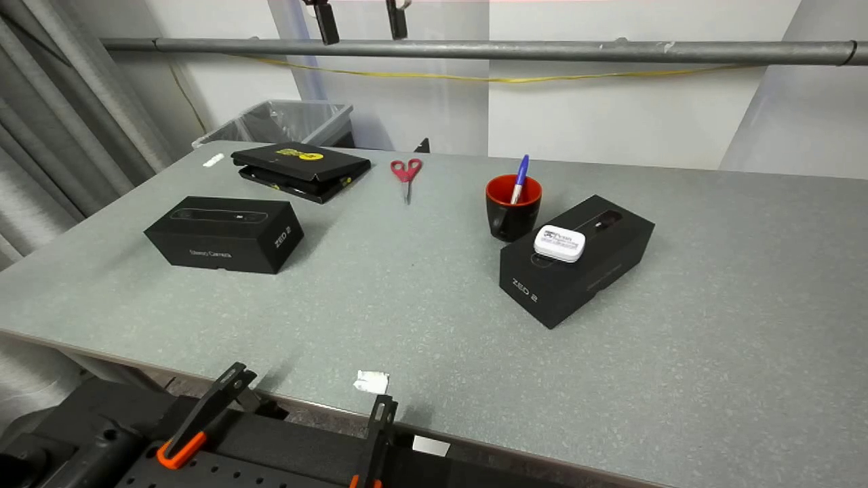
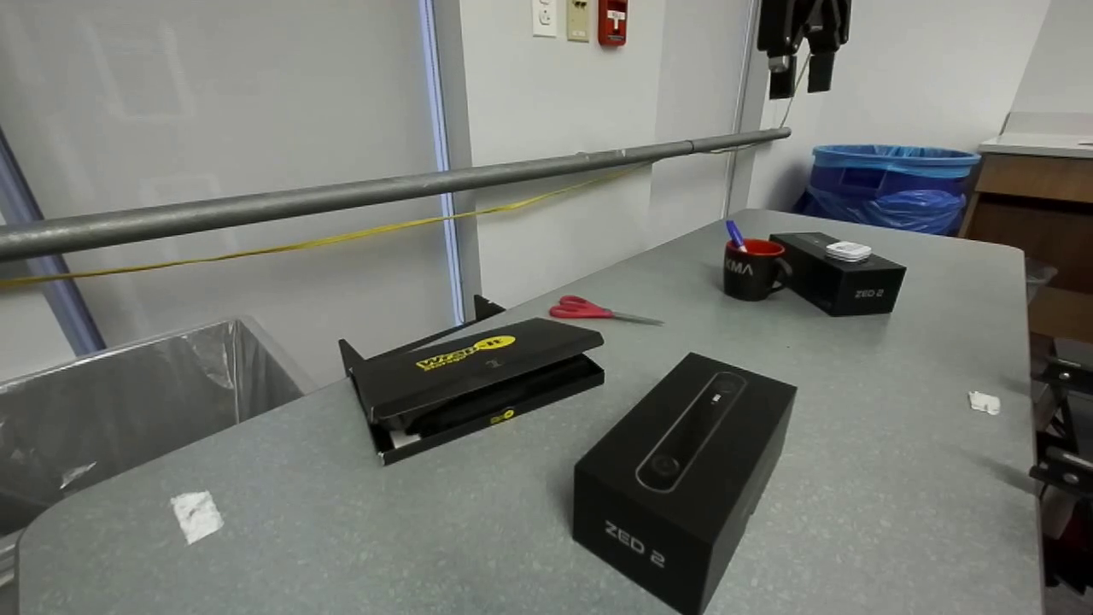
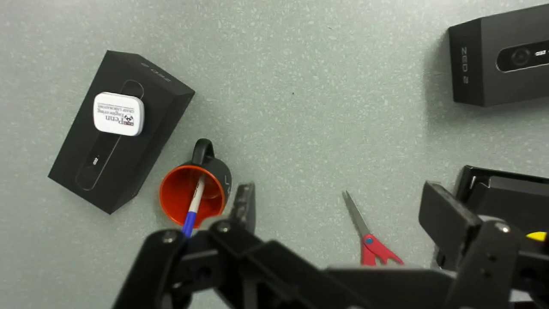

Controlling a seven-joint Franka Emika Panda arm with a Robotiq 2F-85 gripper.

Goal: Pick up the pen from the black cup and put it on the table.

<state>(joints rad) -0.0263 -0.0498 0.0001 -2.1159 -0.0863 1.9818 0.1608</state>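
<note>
- My claw hangs high over the bench, fingers spread wide, nothing gripped.
- The pen stands tilted in the cup, far and right of centre in both exterior views. Its blue end rises past the red rim, across from the handle; in the wrist view my claw seems to cover the very tip.
- I expect it to be very light and stiff, hard plastic by the look, not fragile. I judge the hold by eye, not by weight.
- Smooth and thin, it probably slips or swivels if I pinch off-centre. I want the pads square across the shaft, with a firm but modest squeeze.
- Best hold, I think: the blue part, a little above the rim. Too near the tip, the pen could pivot; too low, a finger could knock the rim.
- The cup is likely much heavier than the pen, yet a snagged rim could drag or tip it.
- The box sits just beside the cup, the tin on top; I'd come down keeping off both.
- I'd draw the pen out along its lean, then lay it flat on the bench, left towards the scissors; dropped, it could roll.
</note>
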